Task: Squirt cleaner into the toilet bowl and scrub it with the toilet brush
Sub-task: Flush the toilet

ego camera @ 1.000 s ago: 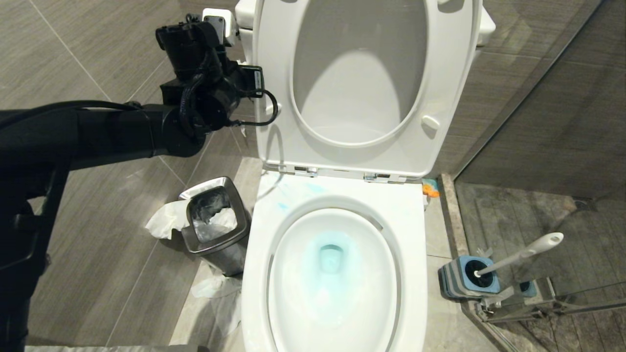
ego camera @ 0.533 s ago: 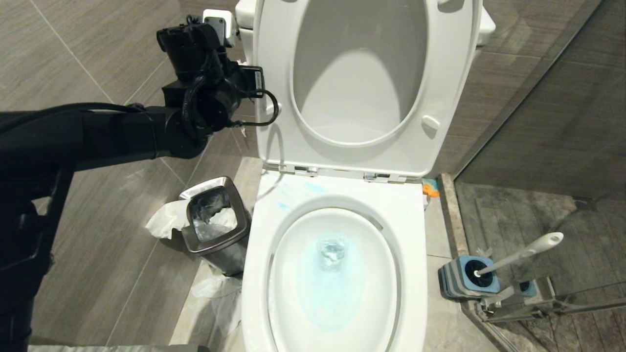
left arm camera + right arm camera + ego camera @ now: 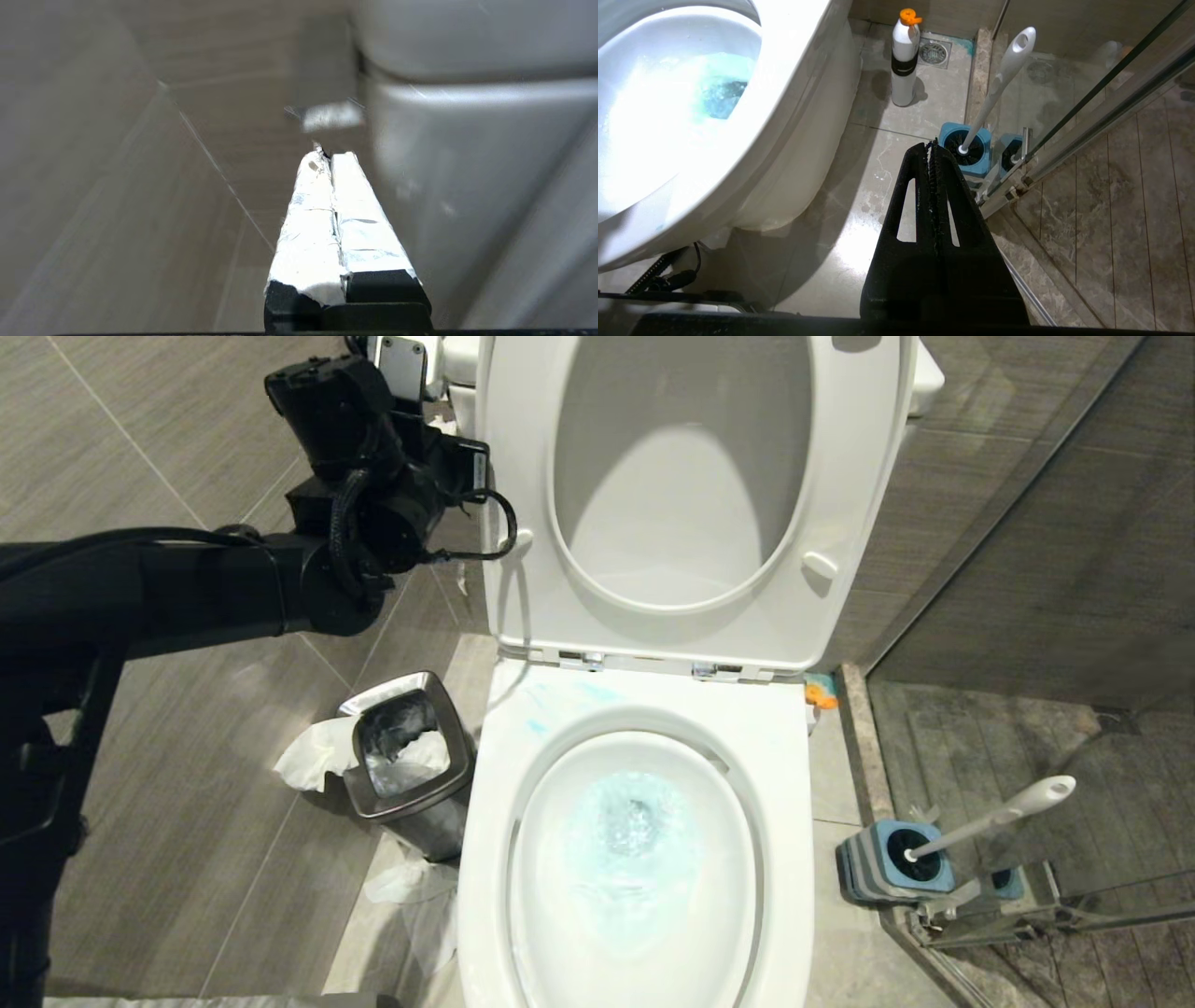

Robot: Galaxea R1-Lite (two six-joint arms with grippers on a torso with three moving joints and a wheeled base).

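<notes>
Nowhere legible writing: white bottle [image 3: 904, 60] with orange cap, unreadable black band.

Black cabled left arm [image 3: 187, 593]; white-taped left claw [image 3: 331, 161]; slotted black right claw [image 3: 933, 149]

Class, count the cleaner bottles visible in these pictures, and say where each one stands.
1. The bottle, white with an orange cap, stands upright on the floor between the toilet and the brush holder. Others may be hidden behind the toilet.
</notes>
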